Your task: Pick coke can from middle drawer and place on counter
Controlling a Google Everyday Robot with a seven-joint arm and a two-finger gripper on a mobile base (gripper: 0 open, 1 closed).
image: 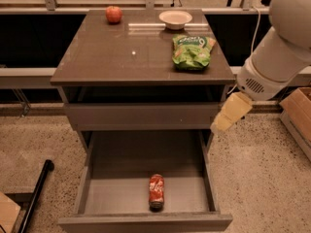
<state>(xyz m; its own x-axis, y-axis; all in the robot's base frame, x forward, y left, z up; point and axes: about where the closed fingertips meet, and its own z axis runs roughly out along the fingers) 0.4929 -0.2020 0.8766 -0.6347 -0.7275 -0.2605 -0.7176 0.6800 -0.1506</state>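
Observation:
The coke can (156, 191) lies on its side on the floor of the middle drawer (112, 181), near the drawer's front wall and slightly right of centre. The drawer is pulled fully out below the counter (131, 55). My gripper (226, 115) hangs at the end of the white arm, off the cabinet's right front corner. It is level with the closed upper drawer front (141, 115) and above the open drawer's right wall. It holds nothing that I can see and is well above and to the right of the can.
On the counter are a red apple (113, 14) at the back left, a white bowl (175, 18) at the back and a green chip bag (193, 51) on the right. A cardboard box (297, 111) stands on the floor at right, and a black pole (37, 197) at lower left.

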